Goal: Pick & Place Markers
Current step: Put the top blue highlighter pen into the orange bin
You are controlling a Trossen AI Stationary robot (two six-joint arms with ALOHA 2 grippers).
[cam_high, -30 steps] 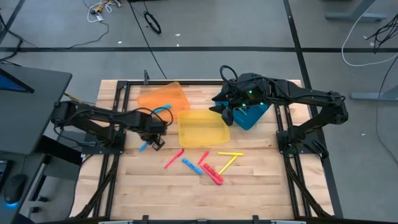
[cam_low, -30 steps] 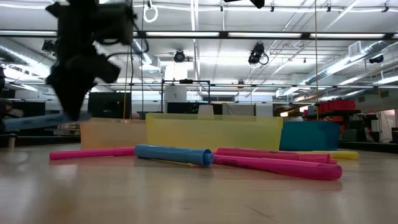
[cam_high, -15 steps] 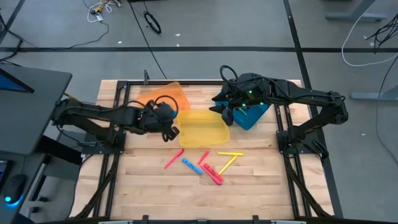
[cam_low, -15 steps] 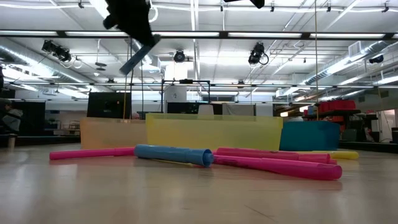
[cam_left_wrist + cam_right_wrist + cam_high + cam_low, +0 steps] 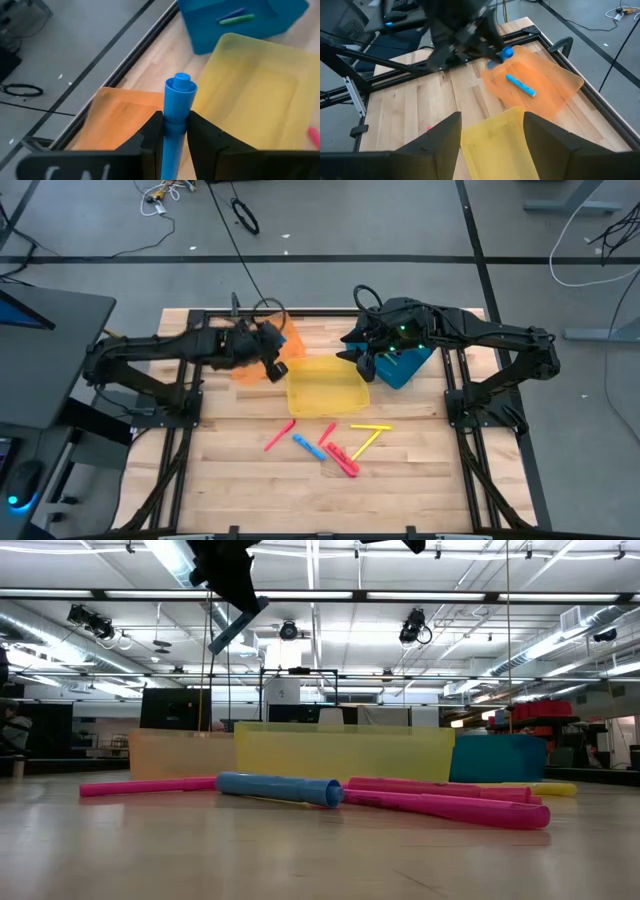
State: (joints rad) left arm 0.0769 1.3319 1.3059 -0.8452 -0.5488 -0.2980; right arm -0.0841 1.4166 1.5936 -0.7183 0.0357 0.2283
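3 trays sit in a row toward the far edge of the wooden table (image 5: 230, 470): orange tray (image 5: 292, 339), yellow tray (image 5: 326, 386), blue tray (image 5: 402, 365).

Left gripper (image 5: 272, 352): raised above the orange tray, near its edge toward the yellow tray. Fingers (image 5: 150, 137) clamped on a blue marker (image 5: 176, 107), which stands out past the fingertips with its cap end forward. In the low view the same marker hangs tilted, high above the table, under the dark gripper.

Right gripper (image 5: 362, 362): hovering at the gap between the yellow tray and the blue tray, fingers (image 5: 445, 137) spread wide, nothing between them.

Orange tray contents: 1 blue marker in the tray (image 5: 520, 85), lying flat.

Blue tray contents: 1 green marker (image 5: 236, 19) and 1 purple marker (image 5: 231, 13), side by side on the tray floor.

Yellow tray contents: nothing visible inside from above.

Loose markers on the table, in front of the yellow tray:
- 1 pink marker (image 5: 279, 436), lying apart at the left of the group.
- 1 short blue marker (image 5: 308, 446), just beside it.
- 1 red marker (image 5: 326, 433), angled, near the blue one.
- 2 yellow markers (image 5: 369, 435), meeting at the right end of the group.
- 1 red-pink cluster (image 5: 342, 460) closest to the front edge; the count within it cannot be told.
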